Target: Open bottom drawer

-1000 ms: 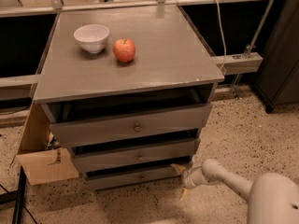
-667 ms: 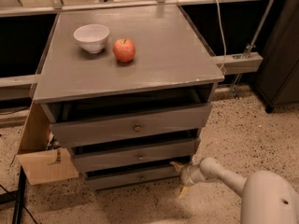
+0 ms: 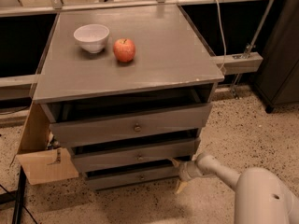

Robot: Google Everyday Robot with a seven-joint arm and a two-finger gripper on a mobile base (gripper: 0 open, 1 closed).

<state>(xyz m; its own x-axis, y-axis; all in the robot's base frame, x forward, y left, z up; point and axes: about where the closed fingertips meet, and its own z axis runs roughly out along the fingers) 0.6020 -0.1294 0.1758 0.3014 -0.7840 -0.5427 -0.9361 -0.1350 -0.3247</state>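
The grey cabinet [image 3: 140, 73] has three drawers, all standing slightly out. The bottom drawer [image 3: 117, 178] is the slimmest front, with a small round knob [image 3: 141, 176] at its centre. My gripper [image 3: 176, 175] is at the drawer's right end, low by the floor, on the white arm [image 3: 219, 171] coming from the lower right. Its fingers are spread. One pale finger [image 3: 174, 162] points into the gap above the drawer front and the other [image 3: 180, 186] hangs below it. It holds nothing that I can see.
A white bowl [image 3: 91, 37] and a red apple [image 3: 124, 50] sit on the cabinet top. A cardboard box [image 3: 39, 158] leans against the cabinet's left side. A dark cabinet [image 3: 280, 55] stands at the right. The floor [image 3: 243, 125] is speckled.
My gripper has moved a little left, closer to the right end of the bottom drawer. The drawers, bowl and apple have not moved.
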